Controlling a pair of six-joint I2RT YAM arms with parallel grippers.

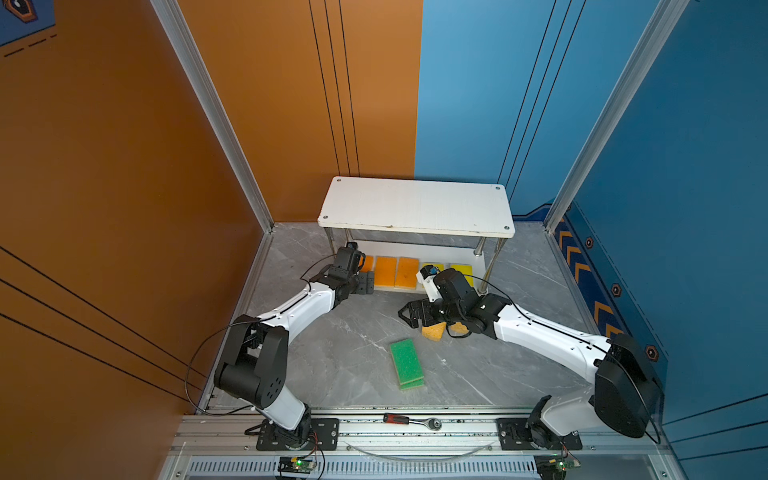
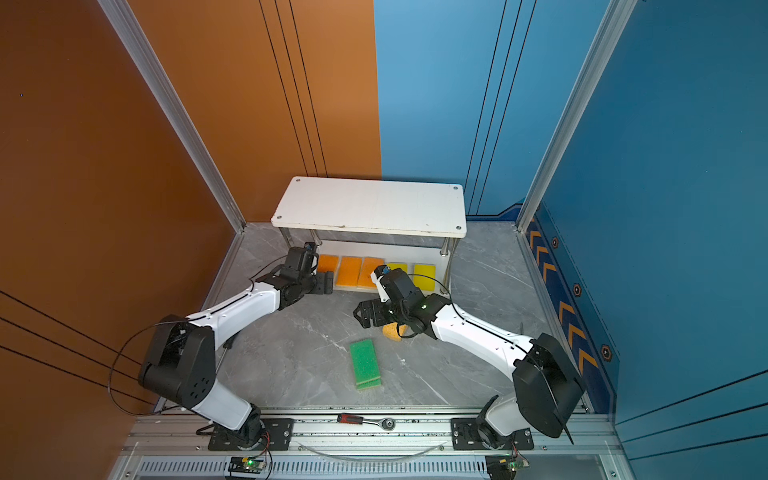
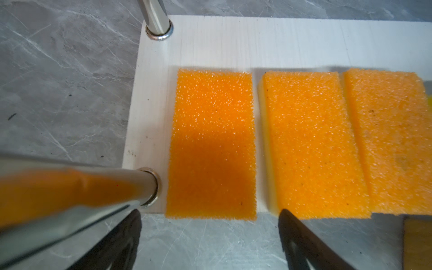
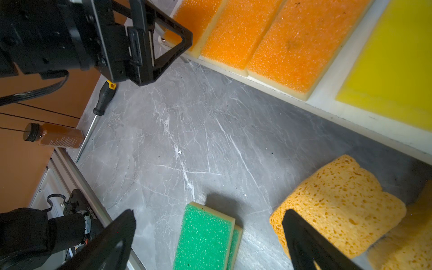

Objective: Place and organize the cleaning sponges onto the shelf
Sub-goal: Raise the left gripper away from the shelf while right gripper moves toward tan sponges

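While both arms hang low in front of the shelf (image 1: 415, 205), we count five of the nine cleaning sponges laid flat on its lower board (image 3: 233, 42). Three orange-topped sponges (image 3: 313, 145) sit in a row at the left end, and two yellow sponges (image 2: 424, 275) lie further right, one of them partly hidden behind the right wrist in both top views. The upper board (image 2: 370, 208) is bare. The left gripper (image 3: 210, 243) sits just in front of the leftmost orange sponge (image 3: 210, 145), its jaws spread wide with nothing between them, so we judge that sponge to be set down and let go. Four sponges are left on the grey tabletop (image 1: 332, 357). Two green-topped sponges (image 4: 203, 236) are stacked slightly askew near the middle, and two porous sponges (image 4: 339, 210) touch each other beneath the right arm. The right gripper (image 1: 408, 319) hovers over the tabletop between those two groups, jaws wide and empty. We put the task a little past halfway, and the right arm looks best placed for the next pick.
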